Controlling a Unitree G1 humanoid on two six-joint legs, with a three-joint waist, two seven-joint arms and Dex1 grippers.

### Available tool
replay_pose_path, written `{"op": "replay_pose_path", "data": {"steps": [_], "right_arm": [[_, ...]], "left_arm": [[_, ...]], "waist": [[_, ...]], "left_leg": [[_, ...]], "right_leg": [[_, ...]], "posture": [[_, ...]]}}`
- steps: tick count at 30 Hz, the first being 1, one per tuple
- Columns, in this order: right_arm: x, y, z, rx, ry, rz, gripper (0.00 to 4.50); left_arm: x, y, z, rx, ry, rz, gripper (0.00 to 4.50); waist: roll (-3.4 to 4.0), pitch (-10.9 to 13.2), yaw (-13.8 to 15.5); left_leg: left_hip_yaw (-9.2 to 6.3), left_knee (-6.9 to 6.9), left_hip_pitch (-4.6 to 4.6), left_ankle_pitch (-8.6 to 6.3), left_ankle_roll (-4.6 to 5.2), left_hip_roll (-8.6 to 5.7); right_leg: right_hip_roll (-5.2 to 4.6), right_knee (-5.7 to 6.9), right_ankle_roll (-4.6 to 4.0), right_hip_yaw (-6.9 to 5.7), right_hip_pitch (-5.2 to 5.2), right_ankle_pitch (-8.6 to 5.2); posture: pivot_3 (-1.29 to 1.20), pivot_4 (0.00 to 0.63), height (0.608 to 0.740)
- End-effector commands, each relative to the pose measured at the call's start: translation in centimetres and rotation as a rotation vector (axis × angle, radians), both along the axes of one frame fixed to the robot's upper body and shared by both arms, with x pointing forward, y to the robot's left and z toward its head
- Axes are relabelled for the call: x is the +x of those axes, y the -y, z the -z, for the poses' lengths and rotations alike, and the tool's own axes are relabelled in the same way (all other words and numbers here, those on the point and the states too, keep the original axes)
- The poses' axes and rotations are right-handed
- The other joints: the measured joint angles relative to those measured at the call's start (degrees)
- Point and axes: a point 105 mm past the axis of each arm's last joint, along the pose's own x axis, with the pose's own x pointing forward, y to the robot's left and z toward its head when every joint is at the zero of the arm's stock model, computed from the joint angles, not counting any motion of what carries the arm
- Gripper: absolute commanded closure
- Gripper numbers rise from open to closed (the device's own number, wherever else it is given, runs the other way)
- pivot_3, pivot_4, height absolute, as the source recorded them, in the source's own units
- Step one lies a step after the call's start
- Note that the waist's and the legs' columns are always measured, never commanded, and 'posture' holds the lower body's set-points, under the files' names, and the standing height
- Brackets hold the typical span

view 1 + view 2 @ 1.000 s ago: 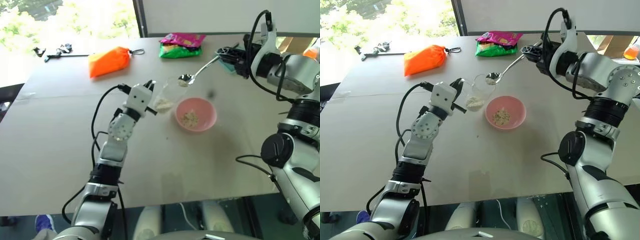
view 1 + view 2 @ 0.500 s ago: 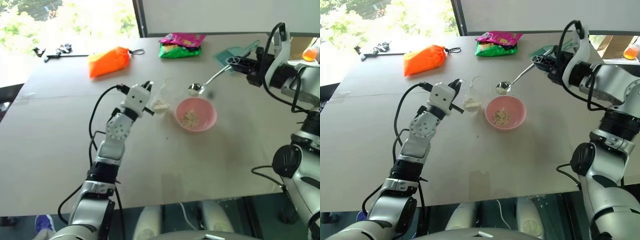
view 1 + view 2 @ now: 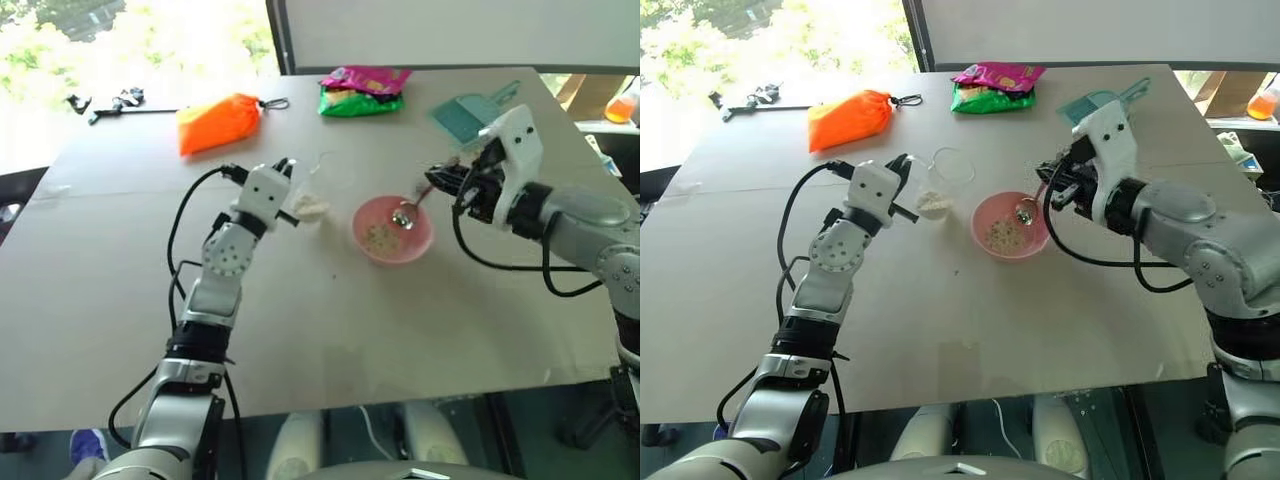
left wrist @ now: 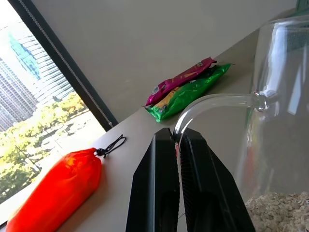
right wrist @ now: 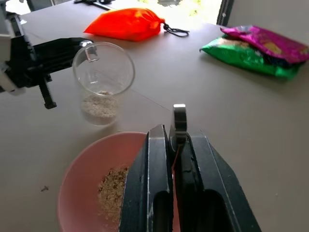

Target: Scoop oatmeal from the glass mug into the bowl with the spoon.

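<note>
Tipping the shiny silver metal spoon (image 3: pixel 1025 212) into the small round pink plastic bowl (image 3: pixel 992 248), we judge the main risk to be spillage: its head sits close to the bowl's right rim, so flakes could drop onto the grey table (image 3: pixel 970 320) if we roll too quickly. Our right gripper (image 5: pixel 175 145) has its jaws pinching the spoon's handle; a loose pinch could let it twist. Our left gripper (image 4: pixel 177 145) has its jaws pressed on the handle of the small clear glass mug (image 5: pixel 102 82), left of the bowl; jerking it could topple it. Pale beige clumpy oatmeal (image 5: pixel 100 105) lies low in the mug, with more (image 5: pixel 112 191) in the bowl
</note>
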Motion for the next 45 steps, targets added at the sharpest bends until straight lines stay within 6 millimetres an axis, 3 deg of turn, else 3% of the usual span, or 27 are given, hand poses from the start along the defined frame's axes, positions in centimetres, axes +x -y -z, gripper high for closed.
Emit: {"op": "replay_pose_path", "data": {"steps": [1,4,7,10,13,23,28,31,34,37,41,45], "right_arm": [[-1.1,-0.4,-2.2,0.053,0.121,-0.054,4.5],[-0.2,0.8,-4.3,0.303,0.035,-0.015,4.5],[0.2,1.2,-7.6,0.551,-0.013,-0.04,4.5],[0.4,1.1,-8.9,0.636,-0.043,-0.052,4.5],[1.0,-0.7,-9.5,0.672,-0.079,-0.083,4.5],[2.0,-3.6,-7.2,0.627,-0.146,-0.111,4.5],[2.8,-7.2,-4.3,0.472,-0.123,-0.119,4.5],[3.3,-8.3,-3.6,0.439,-0.103,-0.134,4.5],[3.7,-8.4,-3.1,0.416,-0.083,-0.148,3.55],[3.7,-7.8,-3.7,0.415,-0.03,-0.141,2.28],[1.5,-6.8,-5.9,0.485,0.022,-0.23,0.42],[-0.9,-4.8,-8.0,0.517,0.096,-0.253,0.42]], "left_arm": [[-0.2,0.1,-2.2,-0.019,0.084,0.014,4.41],[-0.2,0.2,-2.2,-0.02,0.084,0.019,4.41],[-0.1,0.3,-2.3,-0.023,0.086,0.022,4.41],[-0.1,0.3,-2.4,-0.026,0.09,0.025,4.41],[-0.4,0.8,-3.0,-0.05,0.108,0.047,4.41],[-1.3,1.0,-5.1,-0.125,0.169,0.049,4.41],[-1.9,1.9,-5.5,-0.165,0.178,0.079,4.41],[-2.1,2.2,-5.4,-0.19,0.168,0.088,4.41],[-2.0,2.1,-5.2,-0.225,0.143,0.084,4.5],[-1.8,1.6,-4.4,-0.286,0.091,0.067,4.5],[-1.2,0.3,-2.9,-0.409,0.009,0.02,4.5],[-1.1,-1.2,-1.4,-0.527,-0.046,-0.02,4.5]], "waist": [[-0.01,0.0,-0.02],[-0.02,0.0,0.03],[-0.01,0.01,0.06],[-0.01,0.01,0.1],[-0.01,0.01,-0.06],[0.0,0.01,-0.07],[0.01,0.0,-0.29],[0.01,0.0,-0.24],[0.01,0.0,-0.12],[0.01,0.0,-0.1],[0.01,0.0,-0.07],[0.01,0.0,-0.05]], "left_leg": [[-0.02,0.0,0.0,0.0,0.0,0.0],[-0.02,0.02,0.0,0.01,-0.01,0.01],[-0.01,0.05,0.0,0.01,-0.02,0.01],[-0.05,0.03,0.01,0.01,-0.02,0.0],[-0.08,-0.02,0.01,0.01,-0.02,0.0],[-0.06,0.01,0.0,0.02,-0.03,0.0],[-0.04,0.0,0.04,0.02,-0.03,0.0],[-0.04,0.01,0.04,0.02,-0.03,0.0],[-0.05,0.03,0.03,0.02,-0.04,-0.01],[-0.06,0.04,0.02,0.02,-0.04,-0.02],[-0.1,0.04,0.0,0.02,-0.04,-0.01],[-0.11,0.03,0.0,0.02,-0.04,-0.01]], "right_leg": [[0.0,0.0,0.0,-0.01,0.02,0.0],[0.0,0.02,0.0,-0.01,0.04,0.0],[-0.01,0.05,0.0,0.0,0.05,0.0],[-0.01,0.05,0.0,-0.02,0.04,0.0],[0.0,0.02,-0.01,-0.06,0.04,0.0],[-0.01,0.04,-0.01,-0.04,0.02,0.0],[0.0,0.06,-0.01,-0.01,0.02,0.0],[0.01,0.09,-0.01,-0.01,0.0,0.0],[0.0,0.07,-0.01,-0.01,0.01,0.0],[-0.01,0.06,-0.01,-0.02,0.01,0.0],[0.0,0.06,0.0,-0.05,0.01,0.0],[-0.01,0.05,-0.01,-0.05,0.01,0.0]], "posture": [[0.0,0.15,0.74],[0.0,0.15,0.74],[0.0,0.15,0.74],[0.0,0.15,0.74],[0.0,0.15,0.74],[0.0,0.15,0.74],[0.0,0.15,0.74],[0.0,0.15,0.74],[0.0,0.15,0.74],[0.0,0.15,0.74],[0.0,0.15,0.74],[0.0,0.15,0.74]]}}
